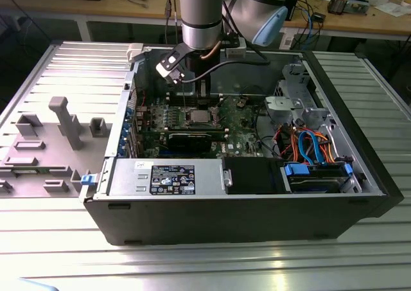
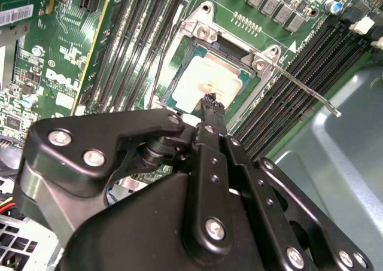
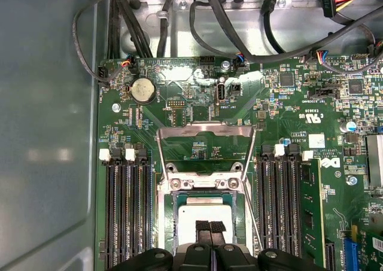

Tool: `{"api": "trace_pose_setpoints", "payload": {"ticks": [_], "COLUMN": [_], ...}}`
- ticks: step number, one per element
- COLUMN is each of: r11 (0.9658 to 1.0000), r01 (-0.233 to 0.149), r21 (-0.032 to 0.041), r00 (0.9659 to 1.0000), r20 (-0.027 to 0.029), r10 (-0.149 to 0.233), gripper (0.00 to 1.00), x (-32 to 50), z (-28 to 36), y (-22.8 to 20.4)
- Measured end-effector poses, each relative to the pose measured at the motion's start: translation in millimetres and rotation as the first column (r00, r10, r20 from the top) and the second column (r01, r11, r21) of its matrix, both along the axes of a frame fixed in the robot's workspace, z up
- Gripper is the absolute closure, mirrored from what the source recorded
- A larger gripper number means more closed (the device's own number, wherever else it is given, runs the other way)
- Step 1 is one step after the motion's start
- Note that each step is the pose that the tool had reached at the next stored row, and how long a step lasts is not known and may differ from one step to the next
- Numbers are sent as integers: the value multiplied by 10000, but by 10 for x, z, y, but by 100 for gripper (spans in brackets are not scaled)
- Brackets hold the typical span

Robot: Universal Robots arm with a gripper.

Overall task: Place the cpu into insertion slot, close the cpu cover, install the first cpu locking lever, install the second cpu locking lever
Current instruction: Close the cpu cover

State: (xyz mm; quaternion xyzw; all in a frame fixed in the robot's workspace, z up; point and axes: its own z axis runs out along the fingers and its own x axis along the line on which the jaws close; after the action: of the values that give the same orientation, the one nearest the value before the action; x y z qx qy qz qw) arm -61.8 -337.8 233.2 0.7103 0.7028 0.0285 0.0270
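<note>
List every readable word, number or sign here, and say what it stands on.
The black label on the power supply box: print too small to read.
The motherboard: "DELL"; most other white markings too small to read.
Its white sticker: unreadable.
The cpu: no legible print.

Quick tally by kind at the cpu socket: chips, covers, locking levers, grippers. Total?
Square silver-topped cpu chip: 1
Silver windowed metal cpu cover: 1
Thin silver wire locking levers: 2
Black gripper: 1
Total: 5
</note>
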Motion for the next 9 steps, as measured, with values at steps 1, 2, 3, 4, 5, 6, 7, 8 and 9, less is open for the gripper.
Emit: {"api": "trace_pose_setpoints", "payload": {"ticks": [1,2,3,4,5,6,7,8,9], "r11": [10000,10000,10000,10000,10000,10000,10000,10000,10000], "r01": [0,0,0,-1,0,0,0,0,0], "r21": [0,0,0,0,0,0,0,-2,0], "r00": [10000,10000,10000,10000,10000,10000,10000,10000,9999], "r20": [0,0,-1,-1,0,-1,0,-28,-116], "r10": [0,0,0,1,0,0,0,0,0], "gripper": [89,89,89,89,89,89,89,89,89], "x": [0,0,0,0,0,0,0,5,18], "z": [0,0,0,0,0,1,1,2,1], "y": [0,0,0,0,0,0,0,0,0]}}
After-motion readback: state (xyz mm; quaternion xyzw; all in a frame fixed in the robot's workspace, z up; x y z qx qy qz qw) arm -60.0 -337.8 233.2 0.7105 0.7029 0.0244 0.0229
